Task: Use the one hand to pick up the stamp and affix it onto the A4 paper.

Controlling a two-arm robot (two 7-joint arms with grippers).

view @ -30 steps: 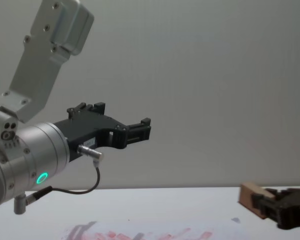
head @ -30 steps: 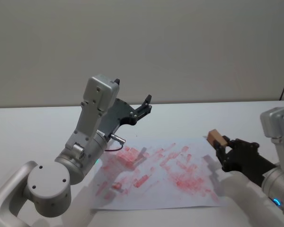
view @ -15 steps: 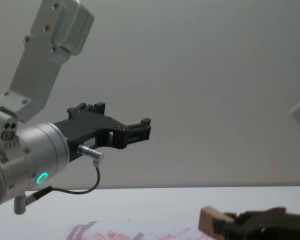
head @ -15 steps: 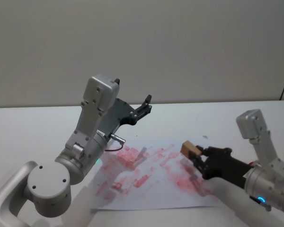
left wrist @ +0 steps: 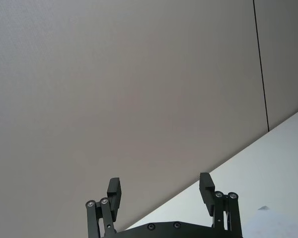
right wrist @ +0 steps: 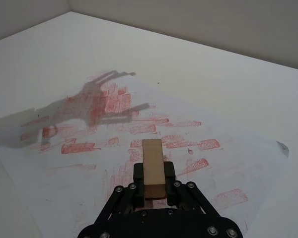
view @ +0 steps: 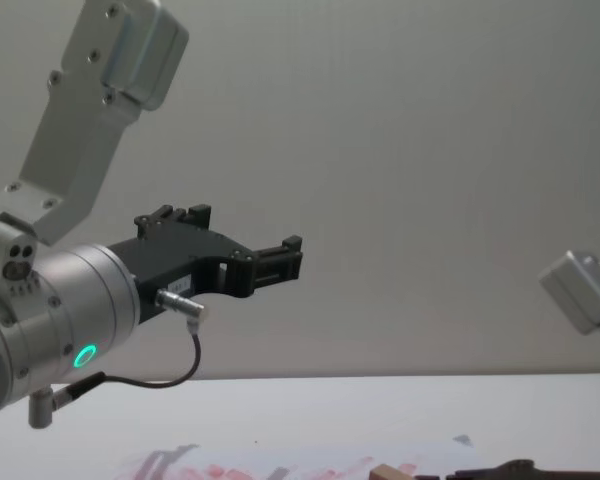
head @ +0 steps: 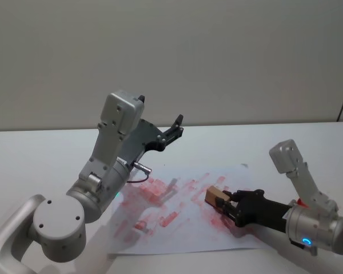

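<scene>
Your right gripper, lower right of the head view, clamps the stamp, long axis pointing leftward, low over the A4 paper. The left gripper idles agape, centre frame.

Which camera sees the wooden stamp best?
The right wrist view: the stamp is large, central, held by the right gripper over the A4 paper. Head view shows it small; chest view, just its top.

Right tool grips the tan stamp low over, perhaps touching, the red-smeared A4 paper.
</scene>
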